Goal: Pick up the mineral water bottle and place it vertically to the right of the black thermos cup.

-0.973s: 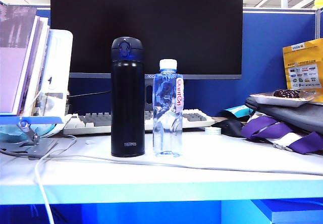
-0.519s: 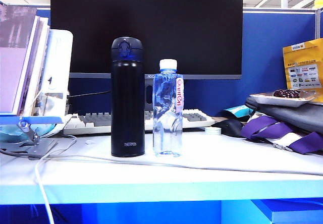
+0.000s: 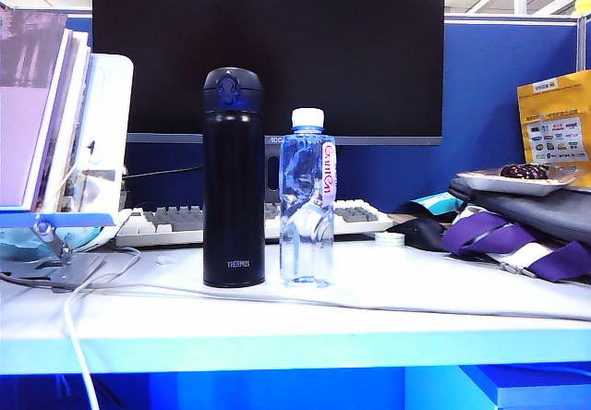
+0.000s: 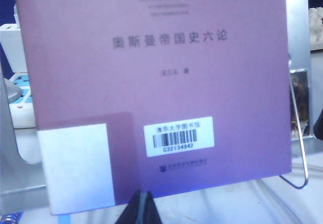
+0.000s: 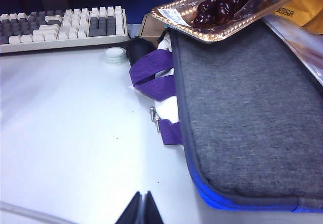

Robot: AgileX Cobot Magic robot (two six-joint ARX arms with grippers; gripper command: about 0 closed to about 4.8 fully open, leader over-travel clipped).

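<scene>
The left end effector (image 4: 142, 209) is closed on nothing, its tips together just in front of a purple book (image 4: 161, 82) propped on a stand. On the white worktop (image 3: 416, 290) stands one black thermos cup (image 3: 234, 177), and just to its right one mineral water bottle (image 3: 307, 198), upright. The right end effector (image 5: 141, 210) is also closed and empty, above bare worktop near one grey bag (image 5: 242, 113).

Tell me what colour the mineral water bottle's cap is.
White; the mineral water bottle shows best in the exterior view.
</scene>
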